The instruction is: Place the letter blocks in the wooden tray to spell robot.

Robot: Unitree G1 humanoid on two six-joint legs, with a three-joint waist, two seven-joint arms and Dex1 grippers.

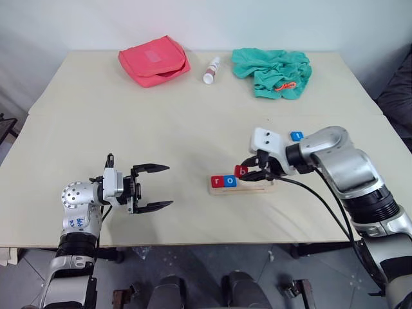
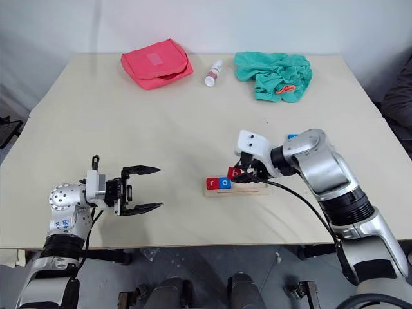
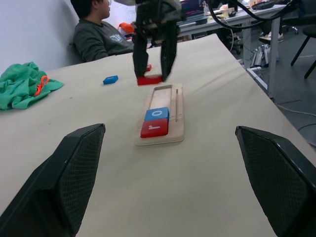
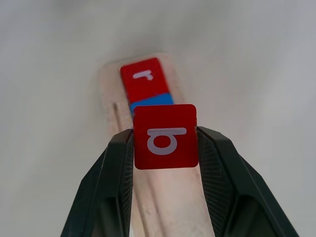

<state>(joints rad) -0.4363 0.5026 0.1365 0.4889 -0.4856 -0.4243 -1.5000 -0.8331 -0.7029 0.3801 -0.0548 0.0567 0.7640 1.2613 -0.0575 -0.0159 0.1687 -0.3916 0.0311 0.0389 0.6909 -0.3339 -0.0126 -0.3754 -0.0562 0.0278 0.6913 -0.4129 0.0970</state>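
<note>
The wooden tray (image 1: pixel 257 188) lies on the table ahead of me. At its left end sit a red "r" block (image 1: pixel 217 181) and a blue "o" block (image 1: pixel 230 181), side by side. My right gripper (image 1: pixel 247 168) is shut on a red "b" block (image 4: pixel 165 136), which hangs just above the tray, right of the blue "o". A blue block (image 1: pixel 296 136) lies on the table behind the right arm, and a red block (image 3: pixel 148 67) lies beyond the tray. My left gripper (image 1: pixel 170 186) stands open and empty, well left of the tray.
Along the far edge of the table lie a pink pouch (image 1: pixel 154 61), a small white bottle (image 1: pixel 211 71) and a crumpled green cloth (image 1: pixel 273 72). A person (image 3: pixel 98 34) sits beyond the table's right side.
</note>
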